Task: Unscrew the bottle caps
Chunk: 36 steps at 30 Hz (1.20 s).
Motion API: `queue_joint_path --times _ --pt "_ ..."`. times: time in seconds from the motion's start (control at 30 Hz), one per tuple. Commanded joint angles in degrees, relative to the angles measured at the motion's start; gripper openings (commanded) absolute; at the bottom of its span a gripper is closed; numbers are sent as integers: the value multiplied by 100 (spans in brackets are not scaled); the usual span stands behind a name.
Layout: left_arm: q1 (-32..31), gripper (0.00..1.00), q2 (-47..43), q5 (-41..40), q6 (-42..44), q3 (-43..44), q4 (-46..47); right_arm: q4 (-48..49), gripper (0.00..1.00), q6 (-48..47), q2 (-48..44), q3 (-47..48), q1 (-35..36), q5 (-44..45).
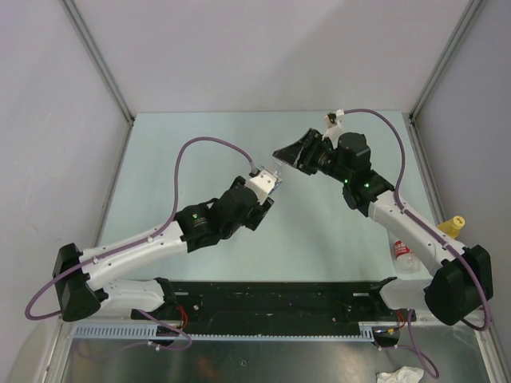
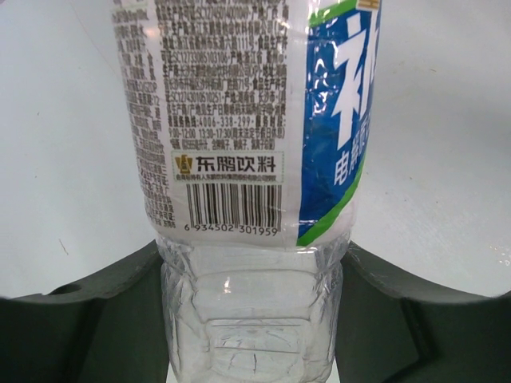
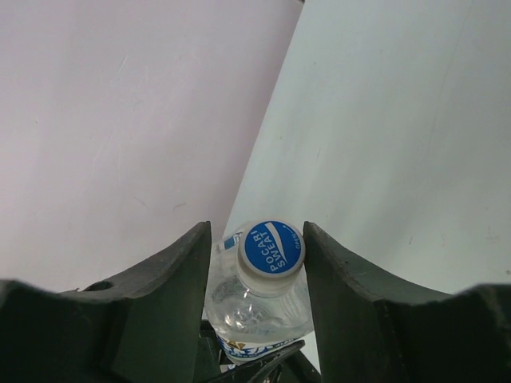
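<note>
White cap [image 3: 271, 249] between right pincer [image 3: 256, 233] jaws

My L arm [image 1: 136, 243] reaches fwd & inward toward mid-table, elbow bent low. L gripper [image 1: 270, 180] is clamped on a bottle [image 2: 239, 120], L fingers [image 2: 96, 319] pressing both sides of its clear body. R arm [image 1: 407, 229] stretches fwd & left, R gripper [image 1: 291, 152] facing the L one. R fingers [image 3: 160, 311] straddle the cap [image 3: 271, 249]; they're not gripping.

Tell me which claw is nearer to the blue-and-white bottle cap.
Right. The right claw straddles the cap, a finger on each side. The left claw grips the bottle on its clear part below the label, away from the cap.
</note>
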Motion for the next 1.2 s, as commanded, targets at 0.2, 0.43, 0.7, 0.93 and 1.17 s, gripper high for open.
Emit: queue_joint_path --times 0.2,0.43,0.7,0.93,1.17 --pt "-87 7 54 -378 162 320 -16 669 53 300 133 270 -2 -347" --pt "-132 6 55 -499 143 339 -25 567 5 243 109 263 -2 -301" --pt "-156 1 -115 -510 -38 158 -4 710 0 -260 -113 256 89 -413" --pt "-149 0 -320 -277 -148 33 189 1399 0 -467 -293 80 137 -1075" --pt "-154 0 -807 507 -151 -296 723 2039 0 -622 -647 -245 152 -1611"
